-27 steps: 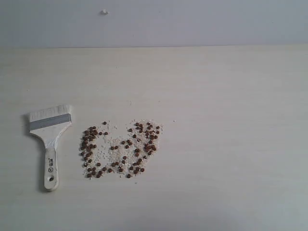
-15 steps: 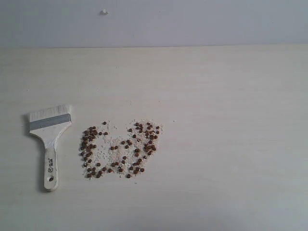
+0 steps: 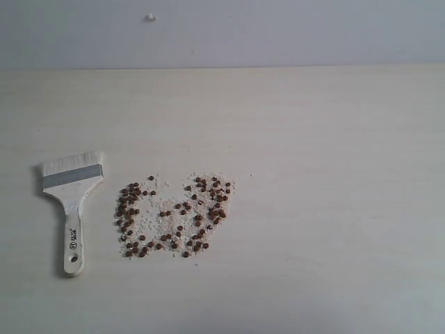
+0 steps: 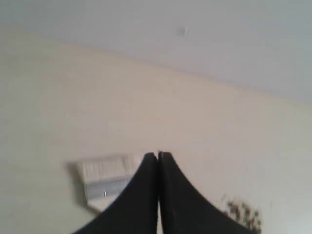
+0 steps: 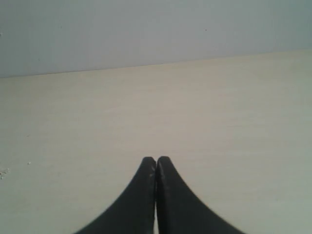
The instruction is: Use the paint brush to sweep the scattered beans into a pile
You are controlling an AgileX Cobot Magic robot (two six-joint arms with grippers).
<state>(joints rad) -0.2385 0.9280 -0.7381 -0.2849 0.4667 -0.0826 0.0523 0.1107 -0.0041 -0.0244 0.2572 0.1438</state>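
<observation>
The paint brush [image 3: 71, 202] lies flat at the left of the table, whitish bristles toward the far side and the wooden handle with its hole pointing near. Right of it, reddish-brown beans [image 3: 174, 216] lie scattered in a loose patch mixed with pale grains. Neither arm shows in the exterior view. In the left wrist view my left gripper [image 4: 158, 155] is shut and empty, held above the table, with the paint brush [image 4: 105, 178] head behind its fingers and some beans [image 4: 243, 212] off to one side. My right gripper [image 5: 156, 159] is shut and empty over bare table.
The pale wooden table [image 3: 334, 174] ends at a grey wall [image 3: 278, 31] behind. A small white speck [image 3: 151, 17] sits on the wall. A few pale crumbs [image 5: 4, 172] lie at the edge of the right wrist view.
</observation>
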